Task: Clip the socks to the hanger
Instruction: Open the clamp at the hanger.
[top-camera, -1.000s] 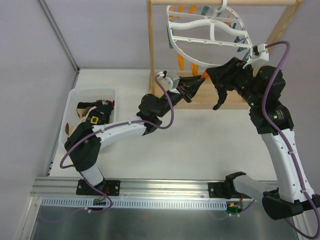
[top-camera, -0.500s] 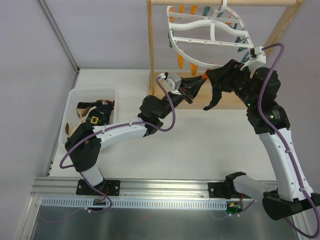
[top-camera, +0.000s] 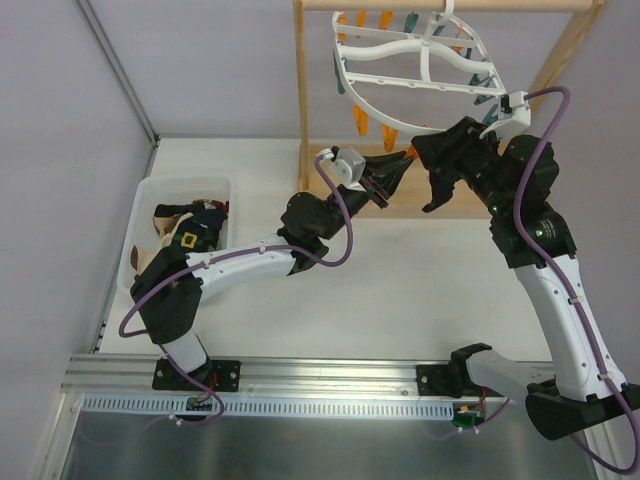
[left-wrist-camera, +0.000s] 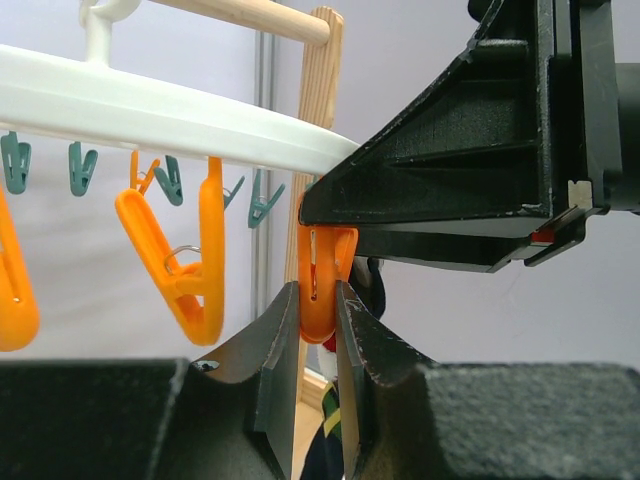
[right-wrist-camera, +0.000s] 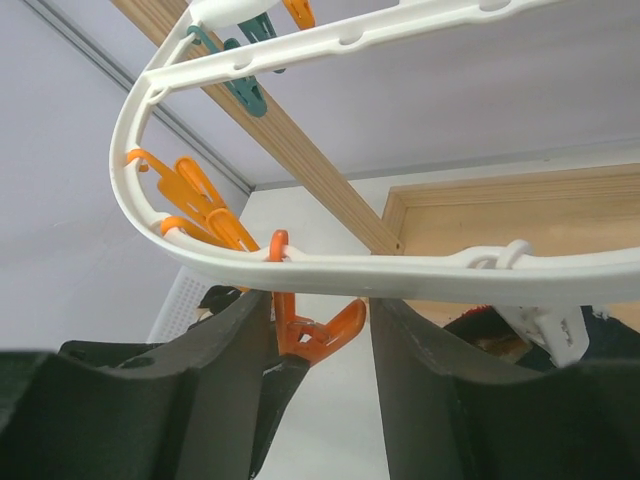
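Note:
The white oval hanger (top-camera: 420, 52) hangs from the wooden stand, ringed with orange and teal pegs. My left gripper (top-camera: 393, 168) is raised to its lower rim (left-wrist-camera: 150, 110) and is shut on the lower end of one orange peg (left-wrist-camera: 318, 290). A dark sock with yellow-green stripes (left-wrist-camera: 335, 440) shows in the gap between its fingers below the peg; I cannot tell whether it is gripped. My right gripper (right-wrist-camera: 320, 310) is open, one finger on each side of that same peg (right-wrist-camera: 320, 335), just under the rim (right-wrist-camera: 430, 272). More socks (top-camera: 195, 228) lie in the bin.
The light wooden stand (top-camera: 302, 90) carries the hanger; its base frame lies on the table behind the grippers. A white plastic bin (top-camera: 150, 185) sits at the left. Other orange pegs (left-wrist-camera: 175, 270) and teal pegs (left-wrist-camera: 80, 168) hang along the rim. A metal post (top-camera: 120, 70) stands at the far left.
My right gripper has shifted a little, its lower finger swinging left and then back up beside the peg. My left gripper has edged slightly right and stays closed.

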